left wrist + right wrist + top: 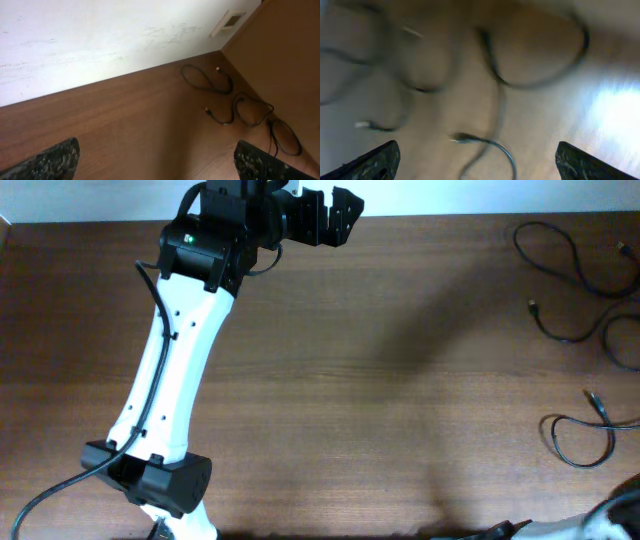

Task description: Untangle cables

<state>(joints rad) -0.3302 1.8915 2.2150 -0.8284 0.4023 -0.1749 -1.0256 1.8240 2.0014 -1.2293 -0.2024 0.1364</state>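
Black cables lie loose on the right side of a brown surface, and both arms hold nothing.

At the front right, the right gripper moves fast, high over the cables. Its fingers are spread wide apart, and the view from that wrist is blurry. The front cable makes a small loop, with a thin plug end poking toward the back. Behind it the middle cable bends in a curve, and the back cable loops near the far edge. I cannot tell if these two touch. Far back and well apart from all of them, the left gripper hangs by the white wall. Its fingers are spread wide too, pinching nothing.
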